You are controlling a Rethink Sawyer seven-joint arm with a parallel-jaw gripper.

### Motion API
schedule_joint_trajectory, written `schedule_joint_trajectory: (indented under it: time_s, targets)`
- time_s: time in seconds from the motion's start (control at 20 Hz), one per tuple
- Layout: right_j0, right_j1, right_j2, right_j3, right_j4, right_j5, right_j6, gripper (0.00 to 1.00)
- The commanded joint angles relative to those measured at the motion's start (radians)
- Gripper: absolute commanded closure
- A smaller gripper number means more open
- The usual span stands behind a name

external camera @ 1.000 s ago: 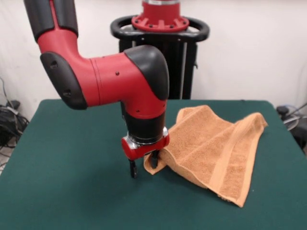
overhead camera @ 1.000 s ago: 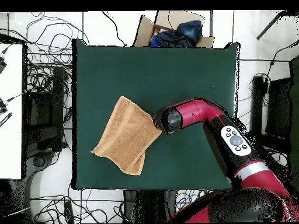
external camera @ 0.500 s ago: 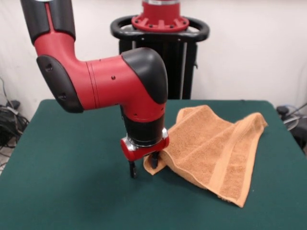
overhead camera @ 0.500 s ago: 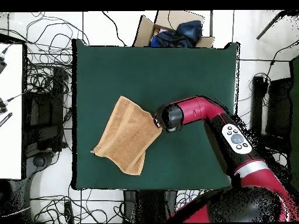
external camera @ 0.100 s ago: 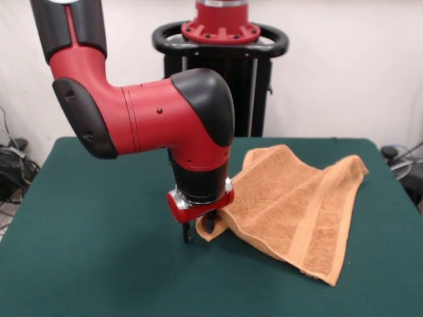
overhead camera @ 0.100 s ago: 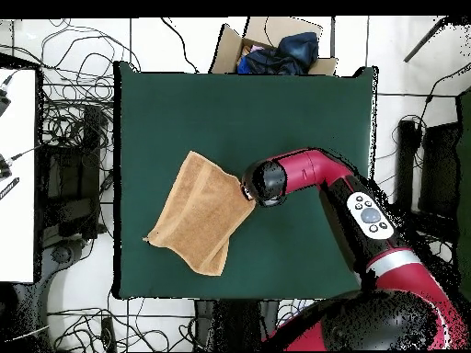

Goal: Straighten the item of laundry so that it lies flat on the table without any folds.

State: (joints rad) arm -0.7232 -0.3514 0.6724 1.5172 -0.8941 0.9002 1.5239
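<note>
Towel corner, gripper now closing on it.

The gripper (external camera @ 0.100 s ago: pixel 197 228) has drawn its fingers together since half a second ago but does not yet nip the near corner of the towel (external camera @ 0.100 s ago: pixel 291 205), so lifting or pulling must likely wait. The towel spreads away from it on the green table (external camera @ 0.100 s ago: pixel 92 264), folded over itself. From overhead the arm (overhead camera @ 0.100 s ago: pixel 304 176) hides the fingers, and the underside layer cannot be seen.

Robot lab: floor cables (overhead camera @ 0.100 s ago: pixel 74 119), pedestal (external camera @ 0.100 s ago: pixel 221 39)

Front camera low across the table (external camera @ 0.100 s ago: pixel 79 264), facing the arm (external camera @ 0.100 s ago: pixel 152 119), overhead camera high, straight down, both sharing tabletop
</note>
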Motion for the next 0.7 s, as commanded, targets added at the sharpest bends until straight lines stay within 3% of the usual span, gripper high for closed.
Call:
schedule_joint_trajectory:
  time_s: [0.05,0.55,0.7]
  targets:
    - [0.047,0.079,-0.073,-0.049,-0.01,0.17,-0.268,1.0]
    - [0.049,0.071,-0.08,-0.05,-0.012,0.177,-0.255,1.0]
    - [0.069,0.012,-0.116,-0.03,-0.04,0.173,-0.204,1.0]
